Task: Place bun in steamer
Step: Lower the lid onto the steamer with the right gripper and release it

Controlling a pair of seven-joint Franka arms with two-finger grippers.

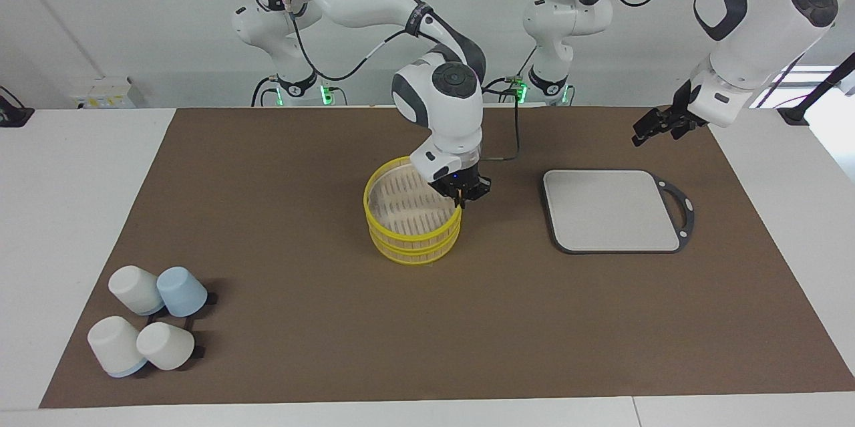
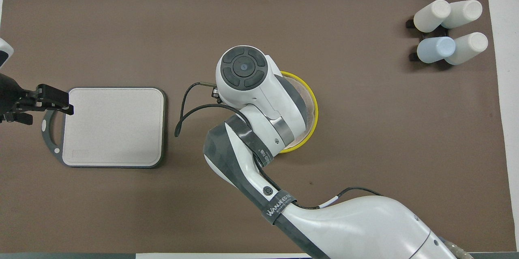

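The steamer (image 1: 401, 206) stands mid-table as two yellow-rimmed tiers, one stacked on the other, and only a strip of its rim (image 2: 313, 105) shows past the arm in the overhead view. My right gripper (image 1: 459, 198) is shut on the upper tier's rim, on the side toward the left arm's end. The upper tier's slatted floor is bare. No bun shows in either view. My left gripper (image 1: 654, 133) hangs open and holds nothing, over the mat by the handle end of the grey board (image 1: 611, 210). It also shows beside the board's handle in the overhead view (image 2: 46, 109).
The flat grey board (image 2: 113, 125) with its dark ring handle lies toward the left arm's end. Several white and pale blue cups (image 1: 150, 327) lie tipped over at the right arm's end, far from the robots (image 2: 446, 32). A brown mat covers the table.
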